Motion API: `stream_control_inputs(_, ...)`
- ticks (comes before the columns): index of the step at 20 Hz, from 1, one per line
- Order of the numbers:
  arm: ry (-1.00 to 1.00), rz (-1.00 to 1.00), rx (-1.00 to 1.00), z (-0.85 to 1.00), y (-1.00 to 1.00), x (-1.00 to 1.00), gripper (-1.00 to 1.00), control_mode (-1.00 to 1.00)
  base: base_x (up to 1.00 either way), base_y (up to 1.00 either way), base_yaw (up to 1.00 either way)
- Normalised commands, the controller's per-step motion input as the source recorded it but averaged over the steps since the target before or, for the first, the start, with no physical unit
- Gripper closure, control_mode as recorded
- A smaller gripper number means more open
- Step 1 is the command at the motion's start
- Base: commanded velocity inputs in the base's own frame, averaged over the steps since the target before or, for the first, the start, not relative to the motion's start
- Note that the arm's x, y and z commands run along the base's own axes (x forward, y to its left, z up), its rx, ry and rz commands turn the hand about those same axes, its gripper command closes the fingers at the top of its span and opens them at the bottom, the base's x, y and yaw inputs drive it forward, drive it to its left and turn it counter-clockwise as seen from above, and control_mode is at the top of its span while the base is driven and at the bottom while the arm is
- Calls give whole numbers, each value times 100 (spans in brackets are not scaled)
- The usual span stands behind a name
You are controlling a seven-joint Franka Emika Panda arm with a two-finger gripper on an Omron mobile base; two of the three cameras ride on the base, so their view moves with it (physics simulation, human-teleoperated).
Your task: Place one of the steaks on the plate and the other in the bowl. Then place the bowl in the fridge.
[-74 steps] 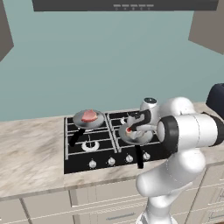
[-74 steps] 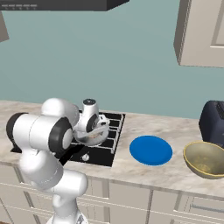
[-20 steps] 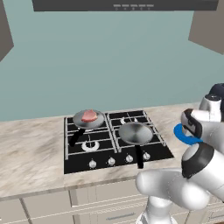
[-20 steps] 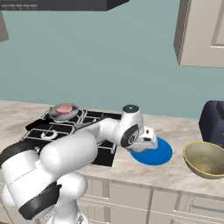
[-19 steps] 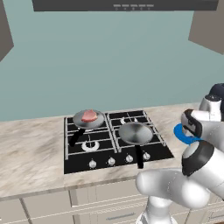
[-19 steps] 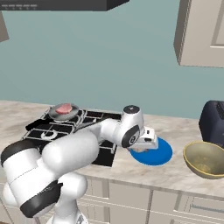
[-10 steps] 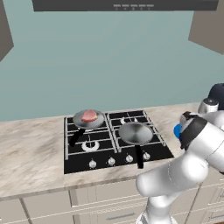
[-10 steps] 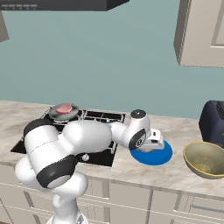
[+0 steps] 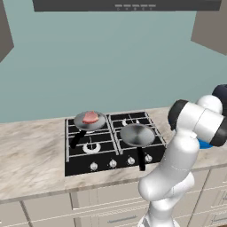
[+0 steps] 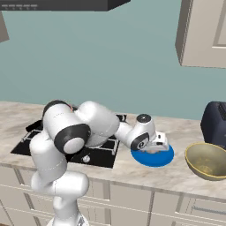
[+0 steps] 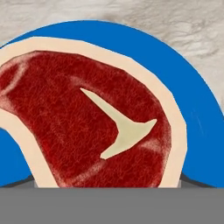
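Note:
The deeper red steak [image 11: 87, 127] with its whitish fat rim is seen close up over the blue plate [image 11: 197, 118]. It spans the whole gap between the tips of my gripper [image 11: 107, 183], whose jaws stand wide and shut on its edges. My gripper [image 10: 157, 144] hangs low over the plate [image 10: 152, 157] on the counter right of the stove. I cannot tell whether the steak rests on the plate. The pale pink steak [image 9: 90, 118] lies in the far left frying pan [image 9: 89, 120]. The olive bowl [image 10: 207, 160] stands right of the plate. The fridge is out of view.
An empty grey frying pan [image 9: 137, 134] sits on the black stove [image 9: 111, 142], its handle pointing toward the counter's front. A dark toaster [image 10: 215, 118] stands behind the bowl. Wall cabinets hang above on the right.
The hand has stayed at the plate with the red steak and sunk slightly. The arm's elbow has swung back and up toward the stove.

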Motion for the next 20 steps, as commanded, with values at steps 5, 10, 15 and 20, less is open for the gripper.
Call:
stream_control_inputs(5, 0, 0, 0, -3, -33, 5, -100, -100, 0, 0, 0)
stream_control_inputs(10, 0, 0, 0, 4, -7, 0, -100, -100, 0, 0, 0)
stream_control_inputs(15, 0, 0, 0, 11, 0, 0, -100, -100, 0, 0, 0)
stream_control_inputs(20, -6, 0, -3, 47, 15, -21, -100, -100, 0, 0, 0)
